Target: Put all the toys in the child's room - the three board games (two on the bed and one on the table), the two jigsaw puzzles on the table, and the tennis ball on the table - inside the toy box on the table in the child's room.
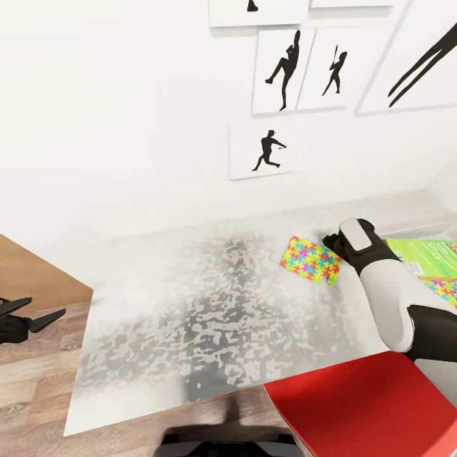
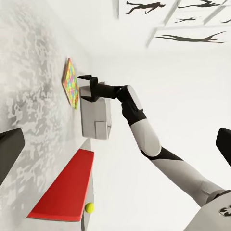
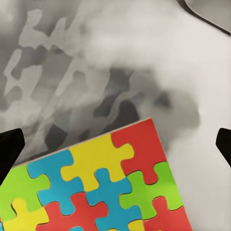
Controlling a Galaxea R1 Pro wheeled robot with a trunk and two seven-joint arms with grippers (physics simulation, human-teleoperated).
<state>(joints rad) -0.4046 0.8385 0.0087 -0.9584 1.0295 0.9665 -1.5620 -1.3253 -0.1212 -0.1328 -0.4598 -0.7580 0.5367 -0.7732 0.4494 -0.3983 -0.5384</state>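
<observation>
Under the right gripper point(image 2: 88, 89), whose fingers stand spread wide and hold nothing, a puzzle point(image 1: 311, 260) lies flat on the table point(image 1: 190, 317); just beyond the wrist sit a green game point(image 1: 424, 249) and a second puzzle point(image 1: 444, 289); the left gripper point(image 1: 38, 317) hangs off the table's edge, open and empty; silhouette pictures point(image 1: 279, 70) hang behind.

No text can be read — the green box point(image 1: 424, 249) in the toy box carries some print, but it is too blurred.
</observation>
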